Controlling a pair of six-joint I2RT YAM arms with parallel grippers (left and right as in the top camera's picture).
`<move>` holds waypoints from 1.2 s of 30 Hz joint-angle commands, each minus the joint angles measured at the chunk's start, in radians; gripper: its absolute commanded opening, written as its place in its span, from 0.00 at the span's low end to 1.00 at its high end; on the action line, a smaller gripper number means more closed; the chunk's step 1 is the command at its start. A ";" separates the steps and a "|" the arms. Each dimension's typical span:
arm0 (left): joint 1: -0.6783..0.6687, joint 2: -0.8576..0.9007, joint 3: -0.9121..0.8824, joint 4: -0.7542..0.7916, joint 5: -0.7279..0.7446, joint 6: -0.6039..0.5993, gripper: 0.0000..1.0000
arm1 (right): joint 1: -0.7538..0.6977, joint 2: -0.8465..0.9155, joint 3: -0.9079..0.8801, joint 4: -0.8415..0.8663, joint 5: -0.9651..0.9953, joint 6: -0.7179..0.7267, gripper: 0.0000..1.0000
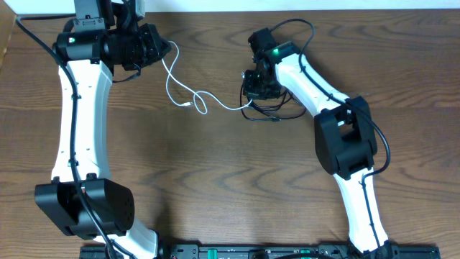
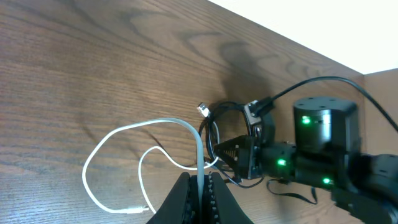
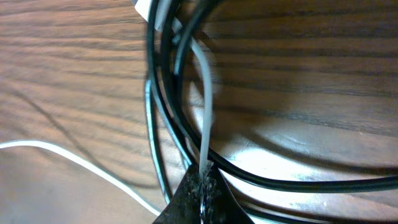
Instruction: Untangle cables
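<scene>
The white cable (image 1: 171,80) sags from my left gripper (image 1: 167,49) down to the table, curls past its plug (image 1: 186,106) and runs right to the black cable (image 1: 267,114), a small coil under my right gripper (image 1: 250,97). In the left wrist view my left gripper (image 2: 200,178) is shut on the white cable (image 2: 198,140), whose loops (image 2: 93,162) lie below; the black coil (image 2: 214,127) sits by the right arm's fingers. In the right wrist view my right gripper (image 3: 204,177) is shut on a white cable strand (image 3: 206,99) that passes through the black loops (image 3: 163,93).
Both arms reach over the table's far half; the right arm's body (image 2: 323,149) with green lights fills the right of the left wrist view. Thick black arm wires (image 1: 287,29) arch over the right wrist. The table's back edge (image 1: 215,6) lies close behind.
</scene>
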 commanded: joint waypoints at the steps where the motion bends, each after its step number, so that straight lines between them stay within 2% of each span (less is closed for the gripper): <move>1: -0.001 0.000 0.006 0.000 -0.006 0.014 0.07 | -0.005 -0.123 0.042 -0.022 -0.035 -0.076 0.01; 5: -0.001 0.000 0.006 0.000 -0.006 0.014 0.08 | -0.005 -0.236 0.042 -0.071 0.023 -0.075 0.01; 8: -0.001 0.000 0.006 0.000 -0.006 0.014 0.07 | 0.001 -0.309 0.042 -0.135 0.173 -0.075 0.01; 12: -0.001 0.000 0.006 0.001 -0.006 0.014 0.07 | 0.028 -0.324 0.042 -0.176 0.410 -0.079 0.01; 14: -0.004 0.000 0.006 0.001 -0.006 0.014 0.07 | 0.041 -0.313 0.042 -0.177 0.422 -0.112 0.01; 19: -0.037 0.000 0.006 0.001 -0.006 0.021 0.07 | 0.053 -0.305 0.042 -0.104 0.187 -0.243 0.01; 23: -0.092 0.000 0.005 0.001 -0.006 0.033 0.07 | 0.045 -0.305 0.042 -0.001 -0.119 -0.374 0.01; 26: -0.127 0.002 0.005 0.002 -0.006 0.029 0.08 | 0.032 -0.305 0.042 0.045 -0.286 -0.405 0.01; 31: -0.188 0.027 -0.007 0.048 -0.006 -0.112 0.08 | -0.021 -0.305 0.042 0.040 -0.366 -0.358 0.01; 36: -0.249 0.082 -0.010 0.184 -0.006 -0.260 0.08 | -0.117 -0.306 0.042 0.019 -0.548 -0.364 0.01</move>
